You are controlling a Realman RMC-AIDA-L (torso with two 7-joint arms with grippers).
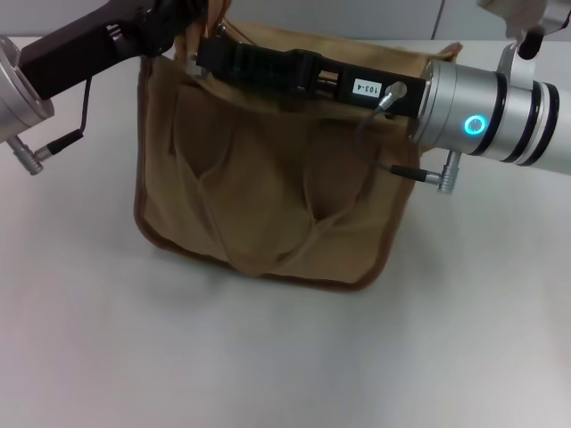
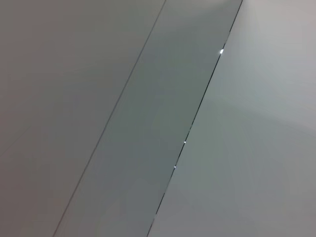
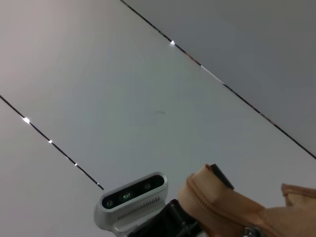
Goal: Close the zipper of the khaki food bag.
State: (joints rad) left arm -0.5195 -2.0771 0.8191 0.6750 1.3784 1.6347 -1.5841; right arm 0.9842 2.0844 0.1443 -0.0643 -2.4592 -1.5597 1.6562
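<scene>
Head view: a large boxy khaki canvas food bag [image 1: 268, 196] with darker brown piping along its edges is seen standing on a plain white table [image 1: 89, 348], somewhat left of centre and toward the far side. One flat fabric handle is draped down its near face. The top far edge of the bag is crossed by both arms. The left arm comes in from the far left, and the left gripper [image 1: 192, 31] reaches out of the picture at the top; whether its fingers are apart or closed cannot be told. The right arm, silver with a lit blue ring, comes in from the right, and the black right gripper [image 1: 214, 53] is stretched leftward along the bag's top edge to the bag's far left top corner; its finger state cannot be told either.

In the right wrist view, a bunched fold of the khaki fabric is shown with a length of tan zipper tape [image 3: 197, 195] curving over it, and a small silver metal piece lies near it at the picture's edge. A silver wrist camera housing [image 3: 131, 202] of the other arm is seen just beside that fold. Only grey wall panels are shown in the left wrist view.
</scene>
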